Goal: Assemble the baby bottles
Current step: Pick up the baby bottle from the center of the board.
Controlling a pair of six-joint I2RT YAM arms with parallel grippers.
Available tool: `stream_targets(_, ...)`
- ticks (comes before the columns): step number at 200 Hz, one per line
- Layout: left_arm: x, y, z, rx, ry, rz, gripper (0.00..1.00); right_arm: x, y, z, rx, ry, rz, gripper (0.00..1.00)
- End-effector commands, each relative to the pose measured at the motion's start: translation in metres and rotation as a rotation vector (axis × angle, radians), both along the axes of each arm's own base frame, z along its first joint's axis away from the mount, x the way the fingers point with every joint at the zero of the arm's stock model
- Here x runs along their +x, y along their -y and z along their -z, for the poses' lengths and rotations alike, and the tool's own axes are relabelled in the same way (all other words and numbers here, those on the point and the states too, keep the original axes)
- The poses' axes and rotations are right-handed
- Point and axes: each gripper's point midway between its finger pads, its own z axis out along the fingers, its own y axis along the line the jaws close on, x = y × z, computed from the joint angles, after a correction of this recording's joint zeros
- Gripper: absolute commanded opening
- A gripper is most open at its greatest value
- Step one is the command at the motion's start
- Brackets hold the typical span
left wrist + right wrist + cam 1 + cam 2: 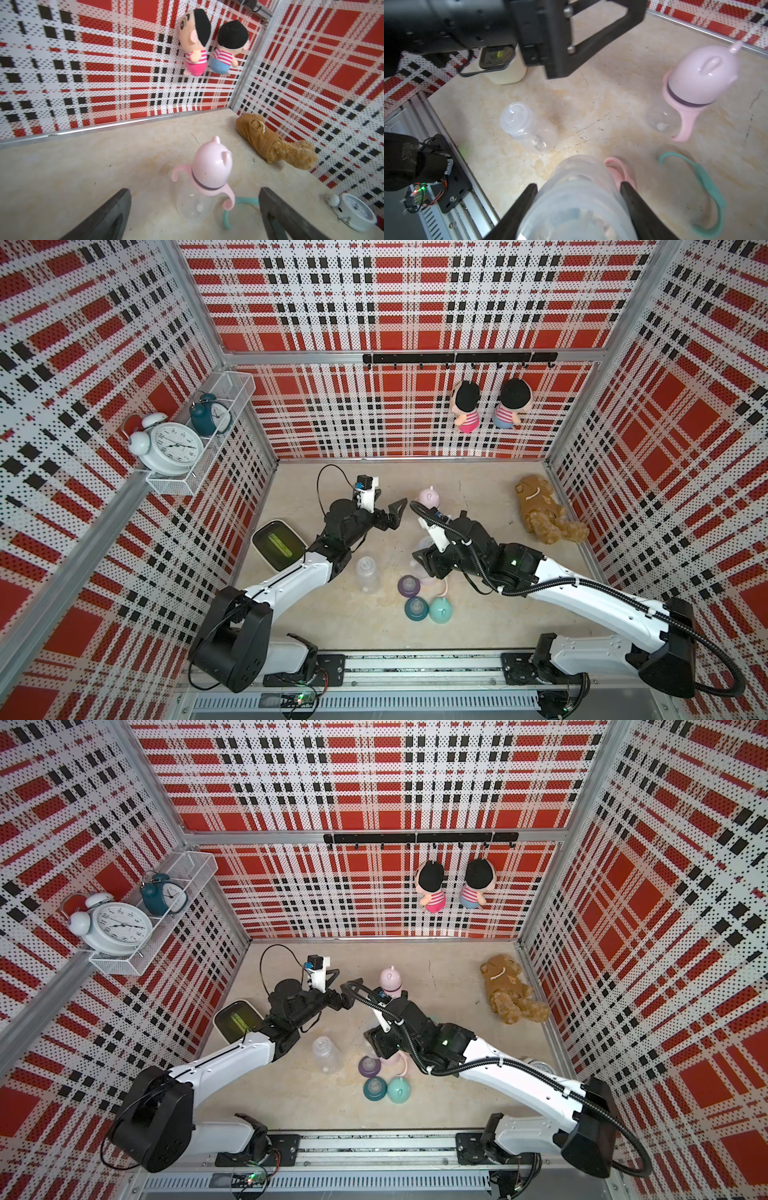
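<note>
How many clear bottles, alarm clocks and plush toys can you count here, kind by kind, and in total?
Clear bottles: 3 (pink-capped bottle, bare bottle standing upright, held bottle in right gripper)
Alarm clocks: 3 (white clock, teal clock, table clock)
Plush toys: 3 (pink doll, blue doll, brown bear)
Total: 9

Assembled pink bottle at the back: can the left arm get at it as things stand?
Probably yes. The left gripper is open and faces the pink bottle, with nothing between them; only the teal handle ring lies close beside it.
</note>
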Motion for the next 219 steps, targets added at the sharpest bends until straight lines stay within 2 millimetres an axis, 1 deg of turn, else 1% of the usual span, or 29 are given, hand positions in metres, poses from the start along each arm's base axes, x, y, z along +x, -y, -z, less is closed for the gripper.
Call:
stream_targets(1, -0.014, 0.021, -0.018, 0.001, 0.094, 0.132, 0.99, 0.008, 0.021, 0.005, -0.038, -0.074, 0.023, 0.55)
stream_targets(24, -0.032, 0.035, -0.016, 0.026, 0.134, 0.23, 0.99, 0.032, 0.038, 0.008, -0.025, -0.121, 0.073, 0.56)
stream_targets(46, -0.053, 0.046, -0.013, 0.041, 0.17, 0.331, 0.99, 0.048, 0.048, 0.003, 0.006, -0.14, 0.086, 0.56)
stream_targets(66, -0.071, 0.055, -0.007, 0.069, 0.208, 0.417, 0.99, 0.058, 0.05, -0.01, 0.026, -0.139, 0.073, 0.57)
stream_targets(79, -0.083, 0.063, -0.003, 0.085, 0.232, 0.471, 0.99, 0.06, 0.049, -0.018, 0.027, -0.138, 0.045, 0.6)
stream_targets(104, -0.095, 0.071, 0.002, 0.105, 0.263, 0.515, 0.98, 0.062, 0.041, -0.037, 0.034, -0.126, -0.001, 0.61)
stream_targets(140, -0.097, 0.083, 0.01, 0.118, 0.258, 0.524, 0.98, 0.061, 0.023, -0.059, 0.085, -0.124, -0.087, 0.6)
stream_targets(164, -0.093, 0.089, 0.016, 0.117, 0.239, 0.533, 0.98, 0.058, 0.011, -0.072, 0.134, -0.128, -0.15, 0.6)
stream_targets(193, -0.089, 0.093, 0.012, 0.078, 0.241, 0.545, 0.98, 0.059, 0.004, -0.078, 0.158, -0.13, -0.176, 0.6)
stream_targets(219, -0.088, 0.094, 0.002, 0.032, 0.255, 0.557, 0.98, 0.061, 0.0, -0.074, 0.159, -0.145, -0.184, 0.6)
